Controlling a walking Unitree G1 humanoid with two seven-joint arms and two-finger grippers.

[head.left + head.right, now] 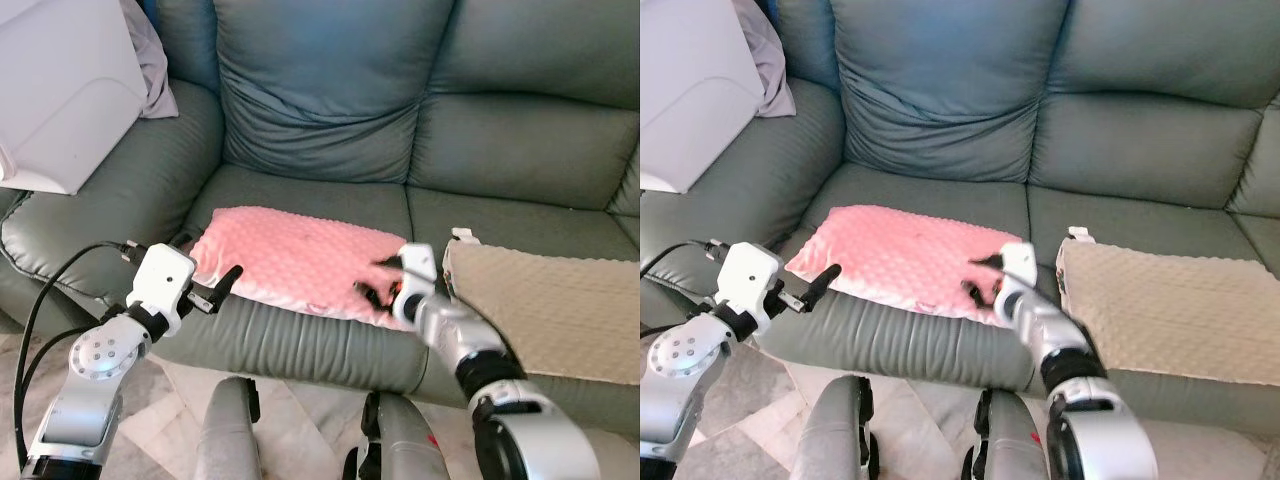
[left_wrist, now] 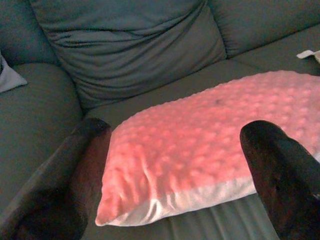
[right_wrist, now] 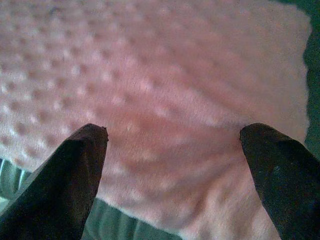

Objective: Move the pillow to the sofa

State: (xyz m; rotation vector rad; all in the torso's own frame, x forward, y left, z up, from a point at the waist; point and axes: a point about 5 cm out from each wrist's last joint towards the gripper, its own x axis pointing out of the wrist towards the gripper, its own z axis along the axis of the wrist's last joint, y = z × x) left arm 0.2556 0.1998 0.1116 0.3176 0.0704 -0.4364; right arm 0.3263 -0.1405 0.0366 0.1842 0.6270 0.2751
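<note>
We see the pink pillow (image 1: 295,262) lying flat on the sofa (image 1: 330,120) seat, at its front edge beside the left armrest, with a beige pillow (image 1: 560,310) just to its right. Our left claw (image 1: 222,287) hovers at the pillow's left end with fingers spread apart. Our right claw (image 1: 377,282) sits over the pillow's right front corner, fingers also apart.
</note>
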